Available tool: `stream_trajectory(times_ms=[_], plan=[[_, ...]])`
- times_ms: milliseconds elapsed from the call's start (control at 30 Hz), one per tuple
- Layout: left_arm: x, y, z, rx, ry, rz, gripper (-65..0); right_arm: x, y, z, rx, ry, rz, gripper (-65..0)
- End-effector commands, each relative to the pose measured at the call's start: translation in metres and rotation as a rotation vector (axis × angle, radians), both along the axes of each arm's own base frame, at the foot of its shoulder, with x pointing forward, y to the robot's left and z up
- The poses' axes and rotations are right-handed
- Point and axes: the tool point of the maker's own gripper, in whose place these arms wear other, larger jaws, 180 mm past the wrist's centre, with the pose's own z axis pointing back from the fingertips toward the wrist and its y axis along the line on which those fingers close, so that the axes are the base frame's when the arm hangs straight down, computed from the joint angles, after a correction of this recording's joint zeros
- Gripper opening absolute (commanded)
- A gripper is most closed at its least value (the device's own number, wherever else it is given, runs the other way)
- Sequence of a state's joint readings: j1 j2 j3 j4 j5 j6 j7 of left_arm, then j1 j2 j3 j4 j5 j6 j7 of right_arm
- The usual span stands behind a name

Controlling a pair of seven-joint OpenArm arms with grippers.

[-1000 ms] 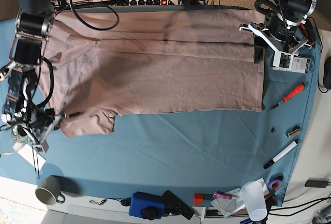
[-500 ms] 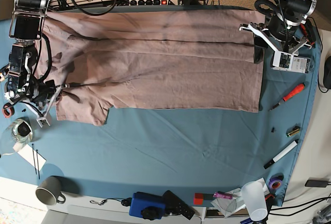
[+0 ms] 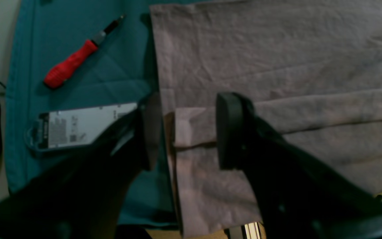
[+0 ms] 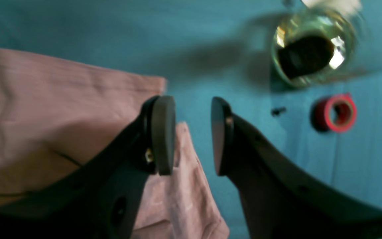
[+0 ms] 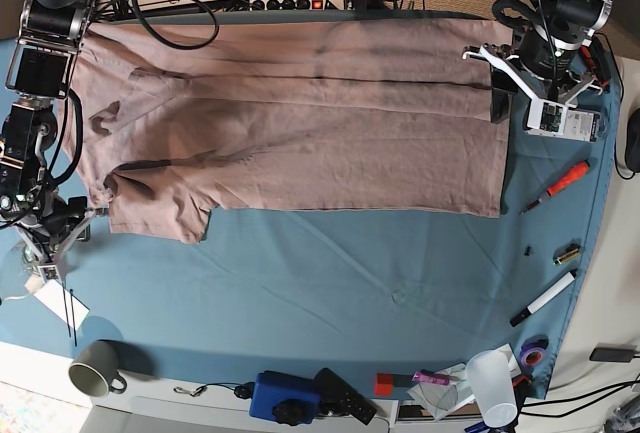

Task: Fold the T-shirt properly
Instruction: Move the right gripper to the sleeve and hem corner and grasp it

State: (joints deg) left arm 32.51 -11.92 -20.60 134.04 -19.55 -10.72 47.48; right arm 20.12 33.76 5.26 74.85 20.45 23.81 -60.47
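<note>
The dusty pink T-shirt [image 5: 300,123] lies spread across the far half of the blue cloth, folded lengthwise, with a sleeve at the lower left. My left gripper [image 5: 497,95] is at the shirt's right edge. In the left wrist view it [image 3: 189,129] is open, its fingers standing either side of a folded edge of the shirt [image 3: 277,66]. My right gripper [image 5: 68,228] is off the shirt's left corner. In the right wrist view it [image 4: 191,136] is open and empty over blue cloth, with the shirt [image 4: 61,109] beside its left finger.
A red screwdriver [image 5: 565,181] and a white labelled package [image 5: 565,121] lie right of the shirt. A glass jar [image 4: 312,54] and a red tape roll [image 4: 335,113] sit near my right gripper. A mug [image 5: 95,366], a blue box [image 5: 283,395] and a plastic cup [image 5: 492,386] line the front edge.
My right gripper carried the lower-left sleeve up and left, let it go and drew back to the left. The sleeve is still rumpled. The left arm has not moved.
</note>
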Motion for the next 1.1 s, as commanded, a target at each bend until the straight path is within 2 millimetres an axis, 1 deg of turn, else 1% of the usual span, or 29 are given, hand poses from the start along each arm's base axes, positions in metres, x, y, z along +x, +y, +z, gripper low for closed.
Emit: stream_trajectory(times_ms=[0,67,133,300,367,433,500,600,767,900,1000,1067], plan=[[0.003,-0.001,0.009,0.001,-0.04,-0.004,-37.5,0.012,-0.005,0.023,-0.01,-0.069,0.001,-46.1],[0.003,-0.001,0.009,0.001,-0.039,-0.004,-37.5,0.013,-0.008,0.019,-0.015,-0.076,-0.01,-46.1],[0.003,-0.001,0.009,0.001,-0.039,-0.004,-37.5,0.013,-0.017,0.01,-0.028,-0.076,-0.05,-46.1],[0.003,-0.001,0.009,0.001,-0.039,-0.004,-37.5,0.003,-0.028,-0.027,0.027,-0.011,-0.097,-46.1],[0.003,-0.001,0.009,0.001,-0.039,-0.004,-37.5,0.001,-0.027,-0.037,0.043,-0.007,-0.087,-46.1],[0.003,-0.001,0.009,0.001,-0.039,-0.004,-37.5,0.003,-0.022,-0.043,0.053,-0.009,-0.065,-46.1],[0.003,-0.001,0.009,0.0,-0.04,-0.004,-37.5,0.005,-0.017,-0.045,0.049,-0.014,-0.056,-46.1],[0.004,-0.001,0.01,0.001,-0.041,-0.004,-37.5,0.012,-0.008,-0.044,0.064,-0.027,-0.048,-46.1],[0.004,-0.001,0.01,0.001,-0.041,-0.004,-37.5,0.032,-0.002,-0.029,0.038,-0.077,-0.034,-46.1],[0.004,-0.001,0.01,0.001,-0.042,-0.004,-37.5,0.04,-0.004,-0.021,0.037,-0.097,-0.061,-46.1],[0.004,-0.001,0.01,0.001,-0.041,-0.004,-37.5,0.041,-0.007,-0.023,0.042,-0.104,-0.08,-46.1],[0.004,-0.001,0.01,0.001,-0.042,-0.004,-37.5,0.038,-0.008,-0.029,0.042,-0.089,-0.085,-46.1]])
